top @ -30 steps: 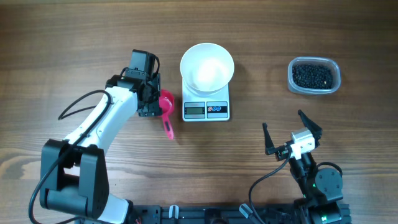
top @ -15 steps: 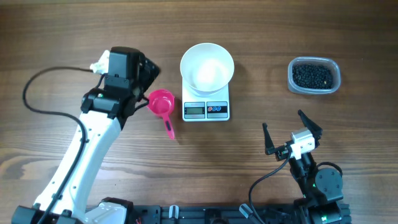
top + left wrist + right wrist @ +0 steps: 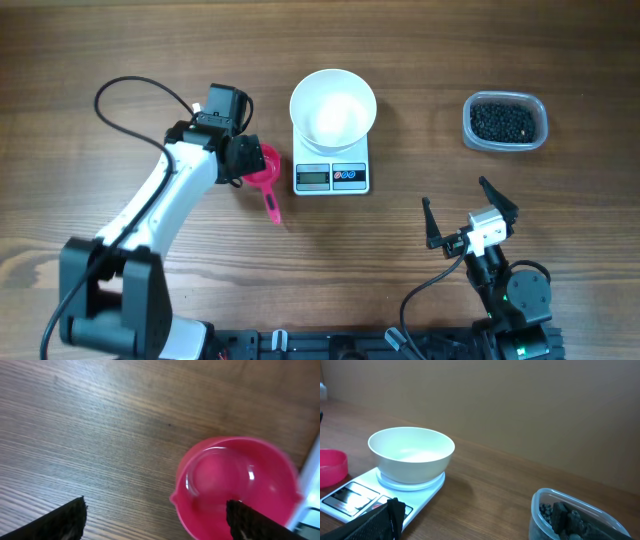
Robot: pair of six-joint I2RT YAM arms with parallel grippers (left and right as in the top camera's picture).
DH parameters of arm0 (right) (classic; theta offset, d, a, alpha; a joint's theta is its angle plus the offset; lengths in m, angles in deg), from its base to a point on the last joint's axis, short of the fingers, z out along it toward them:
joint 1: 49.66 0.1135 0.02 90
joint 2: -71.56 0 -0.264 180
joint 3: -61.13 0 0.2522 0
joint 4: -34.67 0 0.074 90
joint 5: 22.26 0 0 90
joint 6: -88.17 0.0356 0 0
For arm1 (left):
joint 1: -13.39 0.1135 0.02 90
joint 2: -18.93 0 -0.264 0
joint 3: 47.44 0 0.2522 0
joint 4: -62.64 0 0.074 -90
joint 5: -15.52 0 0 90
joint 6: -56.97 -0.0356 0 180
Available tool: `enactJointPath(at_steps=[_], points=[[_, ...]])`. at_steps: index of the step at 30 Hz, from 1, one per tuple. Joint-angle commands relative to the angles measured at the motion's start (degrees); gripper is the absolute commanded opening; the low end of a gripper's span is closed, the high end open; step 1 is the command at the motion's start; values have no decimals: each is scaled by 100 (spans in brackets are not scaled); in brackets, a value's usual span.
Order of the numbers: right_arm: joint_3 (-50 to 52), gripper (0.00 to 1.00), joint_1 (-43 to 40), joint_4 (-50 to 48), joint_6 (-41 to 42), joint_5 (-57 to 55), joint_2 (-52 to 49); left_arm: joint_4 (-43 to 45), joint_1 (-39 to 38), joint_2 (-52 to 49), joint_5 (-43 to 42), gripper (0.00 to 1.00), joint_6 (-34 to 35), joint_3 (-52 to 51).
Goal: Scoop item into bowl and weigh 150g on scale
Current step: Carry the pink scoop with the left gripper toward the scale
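On the wooden surface (image 3: 120, 60) I count one white bowl (image 3: 333, 108), one small white scale (image 3: 332, 176), one pink scoop (image 3: 265, 172), one clear plastic tub (image 3: 505, 143) and two arms. The bowl sits on top of the scale and its inside shows only glossy white. All the black beads (image 3: 503, 120) are in the tub, a dark loose heap filling it, at the far right of the surface, well apart from the scale. The scoop lies just left of the scale, its cup looking bare and its handle pointing toward the front edge. The left pincer (image 3: 155, 512) hangs over the scoop with its jaws spread wide, one finger (image 3: 67, 519) over bare wood and the other over the cup's rim, clamped on nothing; the beads are far off on the other side of the scale. The right pincer (image 3: 455, 195) waits near the front edge with its jaws apart and nothing between them, the tub of beads beyond it and a little to its right.
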Motion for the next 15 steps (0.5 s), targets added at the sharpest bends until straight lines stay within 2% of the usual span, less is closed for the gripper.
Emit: enactJointPath(at_steps=[1,2,4,6,8,11,14,15], points=[[9,100,28,-13,-31,-79,0,24,-4,-404,-66,89,-87,28],[9,100,28,-13,-28,-76,0,79,-4,-520,-68,88,-85,28],[9,100,28,-13,-28,-76,0,221,-4,-734,-70,79,-83,28],[9,100,28,-13,-31,-76,0,341,-4,-828,-96,65,-63,28],[9,100,28,-13,-26,-76,0,472,-4,-859,-201,58,-63,26],[9,100,28,-13,-28,-79,0,651,-4,-1003,-522,41,2,26],[9,100,28,-13,-31,-76,0,695,-4,-1008,-564,29,127,28],[9,100,28,-13,-26,-79,0,691,-4,-1008,-566,23,129,28]])
